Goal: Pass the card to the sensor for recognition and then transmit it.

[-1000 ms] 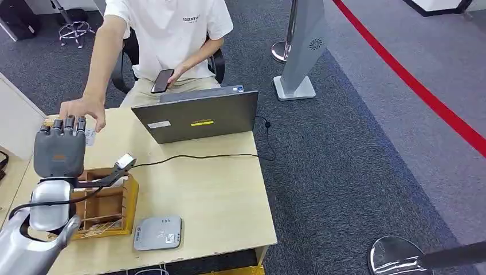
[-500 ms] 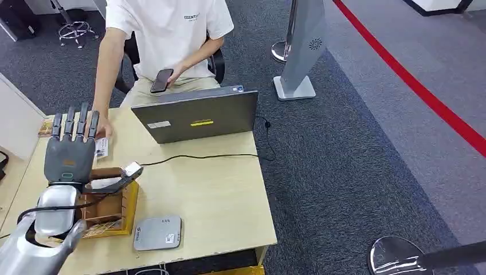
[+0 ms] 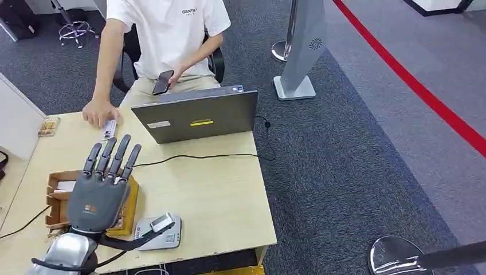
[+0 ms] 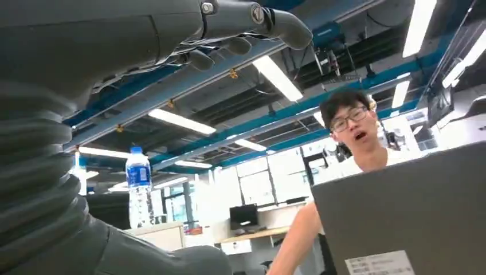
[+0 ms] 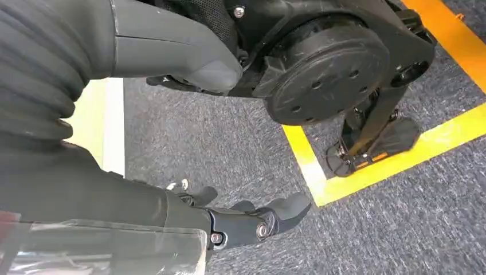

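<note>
Since the earlier pictures the left hand (image 3: pixel 98 195) has been pulled back from the far side of the surface (image 3: pixel 218 195) toward the robot, and the card (image 3: pixel 109 128) has been let go. It is now kept under the person's hand (image 3: pixel 98 113) at the far edge, just beside the laptop (image 3: pixel 198 117). The handing-over step looks done.

The left hand is held above the wooden box (image 3: pixel 57 200), with its fingers (image 3: pixel 109 154) spread apart and straight, and nothing is held in them. The thumb is stretched out over the grey sensor (image 3: pixel 157 234), which lies on the near part of the surface, just beside the box.

The card lies well apart from the left hand, straight ahead of the fingertips and a little to the left. Its long side seems to run away from the robot, though part of it is hidden by the person's hand. The left hand is the nearer one, so any new reach would likely be made by it.

The right hand (image 5: pixel 172 206) is seen in its wrist view, hanging over the carpet. Its fingers are loosely bent and nothing is held in them.
</note>
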Robot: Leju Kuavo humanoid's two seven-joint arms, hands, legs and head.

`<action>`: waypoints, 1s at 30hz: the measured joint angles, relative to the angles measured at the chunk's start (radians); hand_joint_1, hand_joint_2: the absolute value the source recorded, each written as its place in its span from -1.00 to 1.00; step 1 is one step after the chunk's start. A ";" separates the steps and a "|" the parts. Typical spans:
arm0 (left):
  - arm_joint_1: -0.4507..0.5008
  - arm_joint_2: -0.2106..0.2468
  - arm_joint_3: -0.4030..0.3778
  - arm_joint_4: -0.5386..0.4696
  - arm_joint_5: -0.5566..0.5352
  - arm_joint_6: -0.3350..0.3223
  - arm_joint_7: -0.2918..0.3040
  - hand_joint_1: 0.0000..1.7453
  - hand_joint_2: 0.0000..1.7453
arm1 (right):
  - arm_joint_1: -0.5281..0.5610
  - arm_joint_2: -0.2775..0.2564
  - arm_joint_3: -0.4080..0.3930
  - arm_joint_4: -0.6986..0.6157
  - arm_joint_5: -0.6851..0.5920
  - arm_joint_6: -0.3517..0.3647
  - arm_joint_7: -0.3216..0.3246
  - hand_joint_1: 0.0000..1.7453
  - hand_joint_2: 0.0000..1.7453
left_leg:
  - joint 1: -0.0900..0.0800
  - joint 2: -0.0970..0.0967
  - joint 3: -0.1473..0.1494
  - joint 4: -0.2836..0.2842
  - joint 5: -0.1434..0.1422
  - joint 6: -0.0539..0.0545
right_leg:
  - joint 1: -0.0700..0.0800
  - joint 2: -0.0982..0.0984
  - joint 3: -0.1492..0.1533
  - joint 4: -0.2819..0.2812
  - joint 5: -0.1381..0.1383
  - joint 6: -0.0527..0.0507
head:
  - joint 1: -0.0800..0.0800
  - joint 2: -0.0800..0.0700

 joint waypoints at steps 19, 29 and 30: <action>0.362 0.135 -0.047 -0.046 0.087 0.257 0.145 -1.00 1.00 | 0.033 0.000 0.034 -0.042 -0.045 -0.049 -0.004 -1.00 1.00 | 0.000 0.002 0.001 0.000 -0.003 -0.002 | 0.000 0.001 0.000 0.000 -0.003 -0.001 | -0.001 0.000; 0.403 0.201 -0.097 -0.036 0.096 0.275 0.257 -1.00 1.00 | 0.029 0.000 0.012 -0.037 -0.030 -0.033 -0.006 -1.00 1.00 | 0.000 0.001 0.001 0.000 -0.003 -0.002 | 0.000 0.001 0.001 0.000 -0.003 -0.001 | -0.001 0.000; 0.404 0.205 -0.098 -0.032 0.103 0.275 0.266 -1.00 1.00 | 0.025 0.000 0.008 -0.034 -0.028 -0.031 -0.006 -1.00 1.00 | 0.000 0.001 0.001 0.000 -0.003 -0.002 | 0.000 0.001 0.001 0.000 -0.003 -0.001 | -0.001 0.000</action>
